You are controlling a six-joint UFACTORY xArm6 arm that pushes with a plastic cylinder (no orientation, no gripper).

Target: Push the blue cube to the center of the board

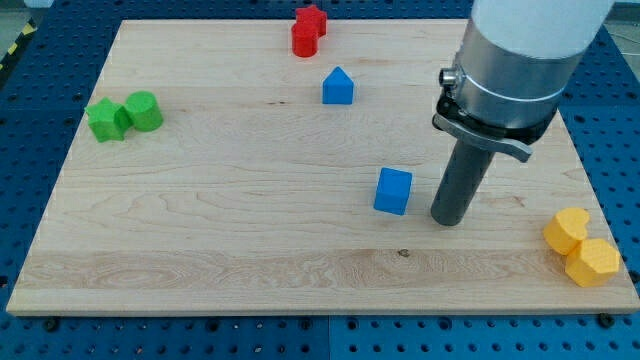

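The blue cube (393, 190) sits on the wooden board (220, 200), a little right of the middle and below it. My tip (449, 219) rests on the board just to the right of the cube, slightly lower in the view, with a small gap between them. The rod rises up to the grey and white arm at the view's top right.
A blue house-shaped block (338, 87) lies above the cube. A red star (311, 18) and a red cylinder (304, 41) sit at the top edge. A green star (107, 120) and a green cylinder (144, 110) are at the left. Two yellow blocks (581, 246) are at the right edge.
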